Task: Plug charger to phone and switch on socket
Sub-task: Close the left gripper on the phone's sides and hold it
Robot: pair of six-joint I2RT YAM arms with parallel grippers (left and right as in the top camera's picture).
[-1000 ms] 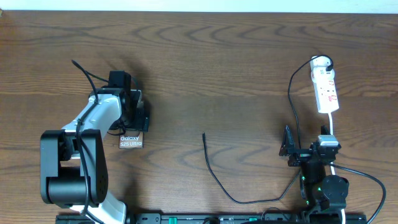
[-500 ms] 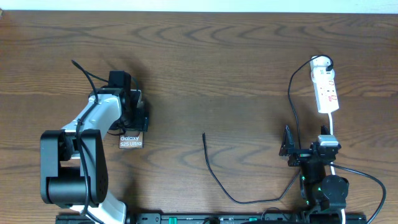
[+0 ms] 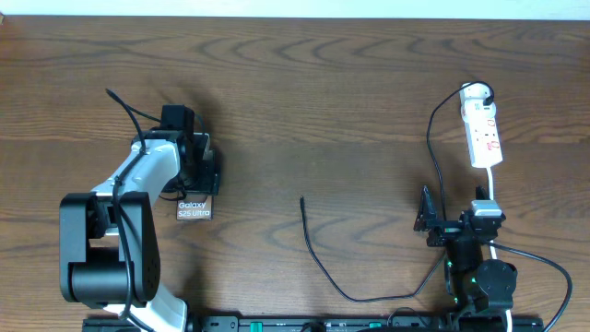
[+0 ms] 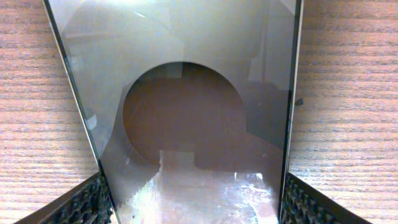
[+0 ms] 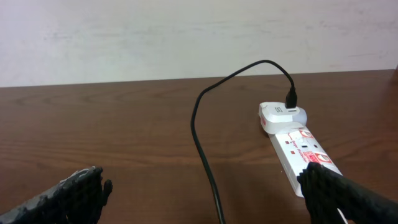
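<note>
Surface [image 3: 323, 111]: brown wood, carrying everything here.

Left arm [image 3: 138, 175]: white and black, reaching from the near edge up over the phone.

Right arm [image 3: 479, 277]: black, low at the near edge, its camera facing the power strip.

Cable [image 3: 318, 258]: thin and black. It leaves the adapter [image 5: 283, 112] on the strip's far end, curves left, runs toward the near edge past the right arm, turns left along that edge, then rises again toward the middle.

Power strip [image 3: 483, 134]: white with red markings, at far right. Its long axis runs near to far, the rounded end farthest away. A white cord [image 3: 491, 180] leaves its near end toward the right arm.

Phone [image 3: 194, 209]: flat at the left, long axis near to far, the lettered end toward the near edge. Its far part lies under the left arm.

Left fingers [image 4: 87, 205]: one on each long edge of the phone [image 4: 186, 112]. They seem pressed against both edges, gripping it, though the contact is only partly in view.

Right fingers [image 5: 78, 193]: spread wide, holding nothing. The cable [image 5: 198, 130] runs away between them, and the power strip [image 5: 298, 149] lies ahead to the right, well apart.

Plug tip [image 3: 302, 199]: the cable's free end, pointing toward the far edge. It lies on bare wood between the two arms, well apart from the phone and from both pairs of fingers.
</note>
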